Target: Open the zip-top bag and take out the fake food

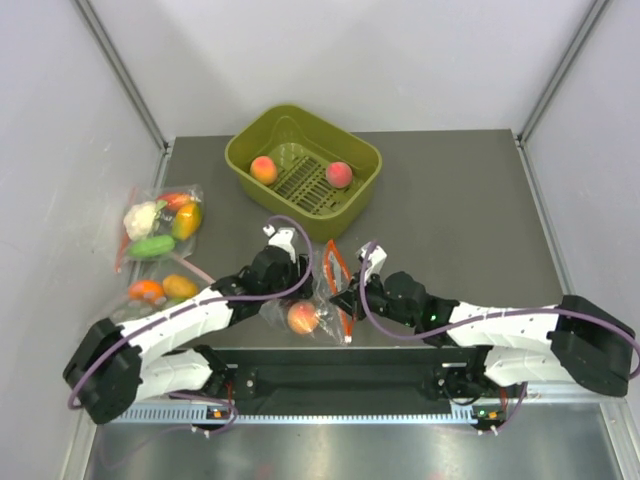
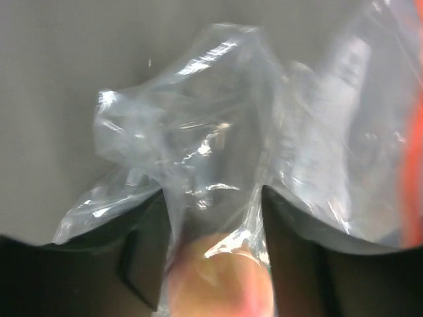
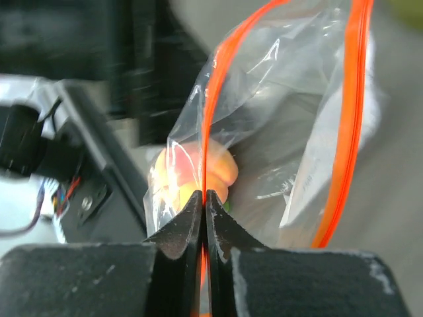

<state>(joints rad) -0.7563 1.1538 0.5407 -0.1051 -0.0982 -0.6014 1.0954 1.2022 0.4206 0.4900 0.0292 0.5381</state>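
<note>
zip-top bag (image 3: 310,132) | right pincer (image 3: 206,195) clamped on it | left pincer (image 2: 213,193) parted

- No text, label, brand, number or sign can be read in any of the three views.
</note>
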